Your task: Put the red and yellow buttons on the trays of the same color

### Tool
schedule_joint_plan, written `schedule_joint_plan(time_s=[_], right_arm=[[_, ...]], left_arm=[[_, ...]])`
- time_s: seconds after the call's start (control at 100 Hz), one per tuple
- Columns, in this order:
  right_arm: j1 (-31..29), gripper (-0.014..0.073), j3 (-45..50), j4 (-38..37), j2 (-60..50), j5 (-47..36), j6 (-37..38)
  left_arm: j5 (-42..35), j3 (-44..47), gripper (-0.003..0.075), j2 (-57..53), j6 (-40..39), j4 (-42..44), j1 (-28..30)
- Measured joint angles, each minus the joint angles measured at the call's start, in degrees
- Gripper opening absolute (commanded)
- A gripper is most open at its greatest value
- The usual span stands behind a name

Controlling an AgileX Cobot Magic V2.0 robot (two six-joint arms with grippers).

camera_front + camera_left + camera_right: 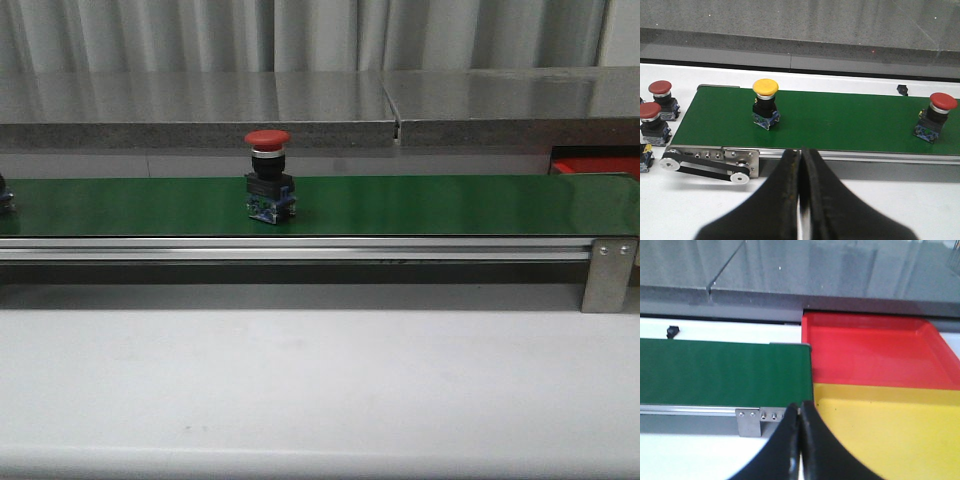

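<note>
Red button (268, 177) is standing upright on the green belt (420, 205), well short of the belt's right end, where the red tray (875, 352) and yellow tray (890, 430) are lying. Right gripper (800, 412) and left gripper (801, 157) are both clenched, empty. Judgement: open the right fingers before reaching, and grip below the cap.

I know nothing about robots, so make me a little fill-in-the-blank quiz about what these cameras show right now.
1. The yellow-capped push button stands on the long ____ belt.
2. The flat red tray lies beside a flat ____ tray.
3. Both the left gripper and the right gripper hold ____.
4. The red-capped push button on the belt stands ____.

Missing words: green; yellow; nothing; upright
</note>
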Motion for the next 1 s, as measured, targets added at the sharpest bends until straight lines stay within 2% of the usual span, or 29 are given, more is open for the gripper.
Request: schedule_joint_plan(time_s=[0.14,0.31,0.4,0.57,0.64,0.69,0.94,1.0], right_arm=[[0.00,-0.0118,-6.53,0.00,10.16,4.14,0.00],[0.00,-0.0093,-7.90,1.21,18.25,5.71,0.00],[0.00,0.0027,-7.90,1.46,20.12,6.78,0.00],[0.00,0.0449,-7.99,1.90,20.72,7.11,0.00],[0.00,0.0568,-7.99,1.90,20.72,7.11,0.00],[0.00,0.0613,-7.99,2.04,20.72,7.11,0.00],[0.39,0.0613,-11.06,3.23,23.17,9.49,-0.48],[1.16,0.0613,-13.18,3.23,25.01,10.57,-2.51]], left_arm=[[0.00,0.00,-0.0020,0.00,0.00,0.00,0.00],[0.00,0.00,-0.0020,0.00,0.00,0.00,0.00],[0.00,0.00,-0.0020,0.00,0.00,-0.02,0.00],[0.00,0.00,-0.0020,0.00,0.00,-0.02,0.00],[0.00,0.00,-0.0020,0.00,0.00,-0.12,0.00],[0.00,0.00,-0.0020,0.00,0.00,-0.12,0.00],[0.00,0.00,-0.0020,0.00,0.00,-0.12,0.00],[0.00,0.00,-0.0020,0.00,0.00,-0.12,0.00]])
